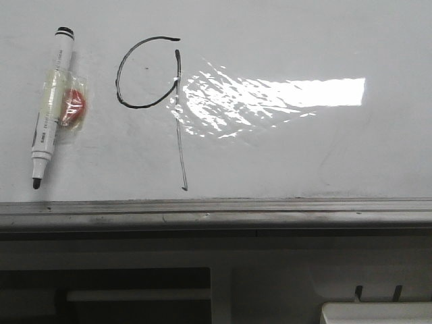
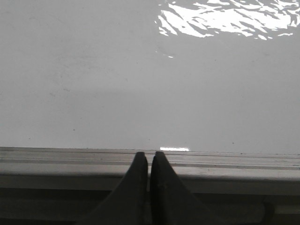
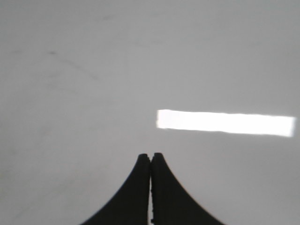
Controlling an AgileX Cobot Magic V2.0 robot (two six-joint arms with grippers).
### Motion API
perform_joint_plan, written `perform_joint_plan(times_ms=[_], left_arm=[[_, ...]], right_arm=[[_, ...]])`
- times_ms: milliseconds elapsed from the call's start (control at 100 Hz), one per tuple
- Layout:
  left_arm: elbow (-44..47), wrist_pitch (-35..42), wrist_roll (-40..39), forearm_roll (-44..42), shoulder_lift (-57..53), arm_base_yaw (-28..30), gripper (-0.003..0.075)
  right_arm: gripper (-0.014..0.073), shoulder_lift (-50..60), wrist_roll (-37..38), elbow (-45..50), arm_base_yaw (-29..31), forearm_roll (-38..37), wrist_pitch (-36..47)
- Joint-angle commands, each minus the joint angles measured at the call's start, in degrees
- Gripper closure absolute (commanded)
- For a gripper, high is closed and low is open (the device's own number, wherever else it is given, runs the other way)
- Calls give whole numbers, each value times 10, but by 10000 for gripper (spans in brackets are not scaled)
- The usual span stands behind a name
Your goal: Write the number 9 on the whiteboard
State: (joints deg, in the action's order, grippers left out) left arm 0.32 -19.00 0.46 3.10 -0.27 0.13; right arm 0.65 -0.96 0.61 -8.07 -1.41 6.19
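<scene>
You've got the whiteboard (image 1: 283,155) filling the upper part of the front view, with its grey metal rail (image 1: 216,210) running the full width along the near edge. Right of the figure the board is bare apart from faint smudges and a bright glare patch (image 1: 297,93), so that's your open room.

The number 9 (image 1: 158,101) sits left of centre: open round loop up high, long straight tail dropping down to just short of the rail. The glare's crinkled left end touches the tail.

Left of the 9, a black-capped marker (image 1: 48,108) lies on the board, slightly tilted, bare tip toward the rail. It has clear tape (image 1: 61,101) around its barrel with something red (image 1: 73,108) under the tape beside it. Marker and 9 are near but apart.

Neither arm shows in the front view.

Left gripper (image 2: 149,157): fingers (image 2: 136,187) pressed together, nothing between them, tips over the rail, with bare board beyond.

Right gripper (image 3: 150,158): fingers (image 3: 164,192) closed tight too, empty, over bare board with a rectangular glare strip (image 3: 225,123) just past the tips.

Below the rail you see dark grey cabinet panels (image 1: 283,270) and a dark recess (image 1: 101,280).
</scene>
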Motion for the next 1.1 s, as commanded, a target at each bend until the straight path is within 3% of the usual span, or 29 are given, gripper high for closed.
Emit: perform_joint_plan(times_ms=[0,160,290,540,1090], left_arm=[[23,31,-5,1,-16,-3,740],[23,32,-5,1,-16,-3,740],[23,33,-5,1,-16,-3,740],[23,33,-5,1,-16,-3,740],[23,33,-5,1,-16,-3,740]], right_arm=[[663,-3,5,15,84,-7,42],[663,10,5,15,163,5,-62],[663,10,5,15,166,10,-150],[663,10,5,15,166,10,-239],[663,10,5,15,166,10,-238]])
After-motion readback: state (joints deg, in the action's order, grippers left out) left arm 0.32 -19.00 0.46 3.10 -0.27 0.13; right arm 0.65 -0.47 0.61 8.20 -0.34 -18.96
